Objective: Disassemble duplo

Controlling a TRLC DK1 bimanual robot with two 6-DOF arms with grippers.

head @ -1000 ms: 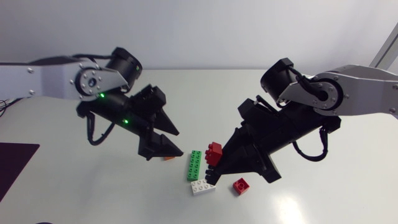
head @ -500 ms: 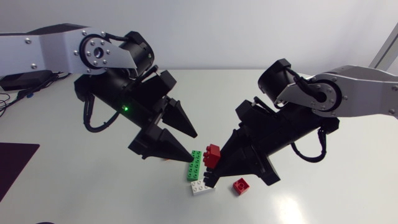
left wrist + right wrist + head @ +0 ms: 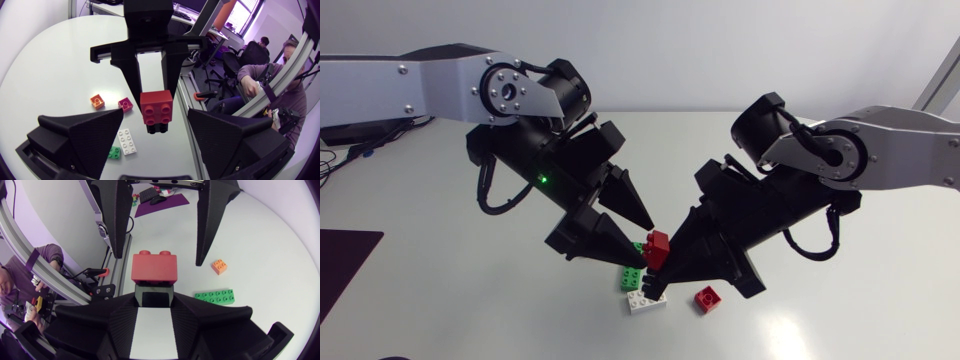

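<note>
Left arm comes in from the left. Left gripper (image 3: 645, 241) is spread wide, one finger on either side of the duplo stack (image 3: 157, 107). The right wrist view shows a gap at both fingers, so there is no contact.

Duplo stack: red brick (image 3: 658, 247) seated on a black brick (image 3: 154, 291), held up off the table (image 3: 840, 330) between the two grippers, roughly mid-table. The two pieces are joined.

Loose bricks on the table below and beside the stack:
- orange brick (image 3: 97, 101): hidden under the left gripper in the head view, lies apart from the others.
- long green brick (image 3: 215, 297): partly covered by the left fingers from above.
- white brick (image 3: 645, 301): just beside the green brick's near end.
- small red brick (image 3: 708, 298): further right, beside the right gripper's fingers.

Right arm comes in from the right. Right gripper (image 3: 154, 300) is clamped narrow on the stack's black lower part, with the red brick sticking out beyond its fingertips.
</note>
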